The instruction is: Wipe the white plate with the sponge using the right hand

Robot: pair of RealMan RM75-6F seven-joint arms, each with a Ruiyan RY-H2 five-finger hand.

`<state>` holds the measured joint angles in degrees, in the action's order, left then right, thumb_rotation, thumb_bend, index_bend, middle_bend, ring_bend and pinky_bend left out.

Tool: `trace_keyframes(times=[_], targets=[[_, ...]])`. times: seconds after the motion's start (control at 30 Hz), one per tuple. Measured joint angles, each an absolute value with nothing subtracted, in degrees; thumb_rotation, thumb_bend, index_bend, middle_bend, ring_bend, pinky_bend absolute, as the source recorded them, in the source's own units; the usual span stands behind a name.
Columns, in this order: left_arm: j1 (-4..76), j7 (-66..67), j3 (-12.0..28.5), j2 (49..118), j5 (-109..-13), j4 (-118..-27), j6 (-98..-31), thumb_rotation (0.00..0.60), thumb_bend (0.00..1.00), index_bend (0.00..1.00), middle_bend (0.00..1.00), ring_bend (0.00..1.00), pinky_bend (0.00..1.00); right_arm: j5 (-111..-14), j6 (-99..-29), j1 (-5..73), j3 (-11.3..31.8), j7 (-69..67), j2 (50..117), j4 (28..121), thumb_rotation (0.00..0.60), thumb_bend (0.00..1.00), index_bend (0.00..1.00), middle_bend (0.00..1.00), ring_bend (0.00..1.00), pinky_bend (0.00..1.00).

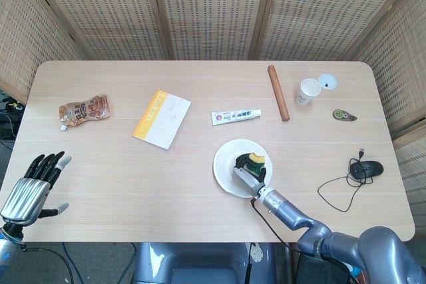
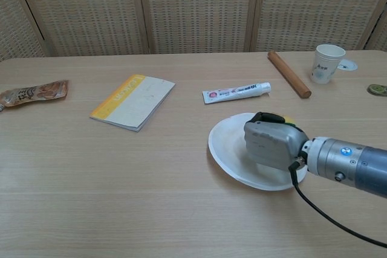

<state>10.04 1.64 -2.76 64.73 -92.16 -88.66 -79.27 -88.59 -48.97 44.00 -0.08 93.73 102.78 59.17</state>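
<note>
The white plate (image 1: 225,162) (image 2: 227,144) lies on the table's front centre-right. My right hand (image 1: 246,174) (image 2: 270,144) rests inside it and grips a yellow and green sponge (image 1: 255,160) (image 2: 282,118), pressed onto the plate's right half. From the chest view the back of the hand hides most of the sponge. My left hand (image 1: 32,187) hovers at the table's front left corner, fingers spread and holding nothing; only the head view shows it.
A toothpaste tube (image 1: 235,116) (image 2: 236,92) lies just behind the plate. A yellow-edged notebook (image 1: 161,118) sits to the left, a snack pouch (image 1: 83,109) far left. A wooden rolling pin (image 1: 278,92), paper cup (image 1: 308,91), lid (image 1: 327,82) and mouse (image 1: 367,169) with cable occupy the right.
</note>
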Motion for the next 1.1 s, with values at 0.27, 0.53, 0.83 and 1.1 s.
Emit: trace_keyframes(times=[0.27, 0.53, 0.83, 1.1], targets=[[10.07, 1.54, -2.81, 64.67, -92.19, -88.69, -79.20, 0.600, 0.00, 0.00, 0.00, 0.00, 0.00, -87.60, -50.33, 44.32, 1.53, 96.72, 97.66, 67.52, 0.600, 0.36, 0.51, 0.60, 0.49, 0.86], [10.12, 1.73, -2.81, 64.74, -92.23, -88.70, -79.16, 0.600, 0.00, 0.00, 0.00, 0.00, 0.00, -84.69, -49.52, 44.22, 2.10, 99.27, 95.85, 69.66, 0.600, 0.36, 0.51, 0.60, 0.49, 0.86], [10.26, 1.98, -2.68, 64.93, -91.75, -88.62, -78.70, 0.600, 0.00, 0.00, 0.00, 0.00, 0.00, -83.60, -48.16, 44.48, 0.73, 97.83, 98.32, 65.44, 0.600, 0.36, 0.51, 0.60, 0.49, 0.86], [10.38, 2.00, -2.52, 65.05, -91.29, -88.46, -78.39, 0.600, 0.00, 0.00, 0.00, 0.00, 0.00, -84.08, -47.56, 44.71, -0.94, 95.50, 101.49, 60.54, 0.600, 0.36, 0.51, 0.60, 0.49, 0.86]])
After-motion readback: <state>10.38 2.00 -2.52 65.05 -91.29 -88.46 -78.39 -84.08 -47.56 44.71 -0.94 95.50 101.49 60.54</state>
